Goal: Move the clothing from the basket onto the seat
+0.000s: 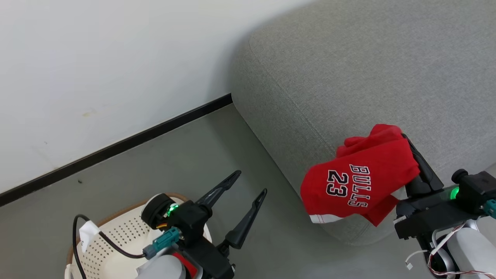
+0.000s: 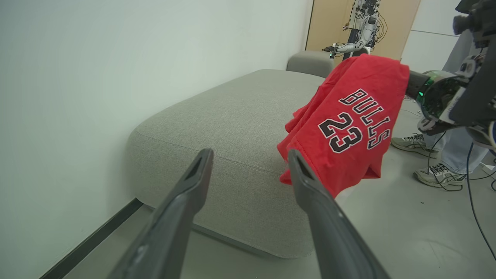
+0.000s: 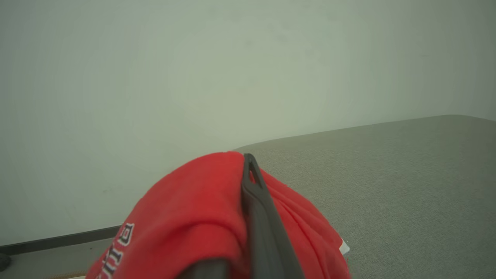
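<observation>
Jersey (image 1: 360, 182) pinched in my right gripper (image 1: 407, 141), held up at the seat (image 1: 368, 69) edge.
My right fingers are clamped tight on the red cloth, which drapes down in the air beside the seat's rounded corner. My left gripper (image 1: 252, 181) is spread wide, holding nothing, near the basket (image 1: 116, 236).

I'm seeing soft, even brightness in the head view; the wall (image 1: 97, 58) is washing out pale toward ten o'clock; the seat (image 1: 368, 69) is throwing a faint shadow on it near twelve; the right wrist view is looking hazy and greenish, the jersey (image 3: 186, 217) blurring at six; the left wrist view is bowing at its edges.
</observation>
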Controlling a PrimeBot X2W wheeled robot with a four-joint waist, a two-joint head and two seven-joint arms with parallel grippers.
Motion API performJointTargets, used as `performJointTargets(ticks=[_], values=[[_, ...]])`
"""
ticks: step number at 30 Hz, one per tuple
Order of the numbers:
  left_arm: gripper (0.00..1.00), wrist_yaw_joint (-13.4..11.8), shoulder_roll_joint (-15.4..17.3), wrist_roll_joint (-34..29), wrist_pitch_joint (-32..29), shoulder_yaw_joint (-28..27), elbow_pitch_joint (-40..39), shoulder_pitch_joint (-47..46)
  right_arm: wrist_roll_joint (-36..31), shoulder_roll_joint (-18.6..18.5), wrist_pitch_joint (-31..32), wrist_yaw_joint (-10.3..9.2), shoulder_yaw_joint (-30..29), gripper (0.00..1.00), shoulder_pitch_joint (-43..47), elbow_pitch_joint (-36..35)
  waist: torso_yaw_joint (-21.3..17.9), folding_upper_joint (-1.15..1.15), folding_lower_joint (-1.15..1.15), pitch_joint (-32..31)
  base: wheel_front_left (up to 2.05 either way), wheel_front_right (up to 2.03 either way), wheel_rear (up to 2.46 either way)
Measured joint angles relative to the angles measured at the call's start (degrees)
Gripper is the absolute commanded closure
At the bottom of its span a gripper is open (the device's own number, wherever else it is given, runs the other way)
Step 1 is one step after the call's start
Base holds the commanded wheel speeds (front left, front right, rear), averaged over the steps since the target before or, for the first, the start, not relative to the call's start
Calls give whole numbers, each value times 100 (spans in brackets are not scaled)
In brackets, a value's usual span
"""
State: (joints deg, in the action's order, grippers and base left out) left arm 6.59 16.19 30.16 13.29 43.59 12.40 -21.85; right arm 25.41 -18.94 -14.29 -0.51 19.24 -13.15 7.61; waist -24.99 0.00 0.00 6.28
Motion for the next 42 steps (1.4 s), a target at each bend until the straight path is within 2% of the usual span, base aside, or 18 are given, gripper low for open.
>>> performJointTargets(ticks=[10,19,31,42], values=[[0,3,45,-11,-3,98,-86,-13,-49,26,0,66,-278,100,59,-205,26,0,0,172,0,0,0],[0,5,215,-118,-97,147,-257,-132,-32,12,0,268,-642,100,-419,-151,89,0,0,489,0,0,0],[0,48,437,-116,-264,103,-603,-272,92,-187,-25,509,-1258,100,-1406,393,284,1,0,1082,0,0,0],[0,48,682,-116,-413,-40,-866,-608,390,-383,-42,539,-1915,100,-2123,868,523,1,1,1673,0,0,0]])
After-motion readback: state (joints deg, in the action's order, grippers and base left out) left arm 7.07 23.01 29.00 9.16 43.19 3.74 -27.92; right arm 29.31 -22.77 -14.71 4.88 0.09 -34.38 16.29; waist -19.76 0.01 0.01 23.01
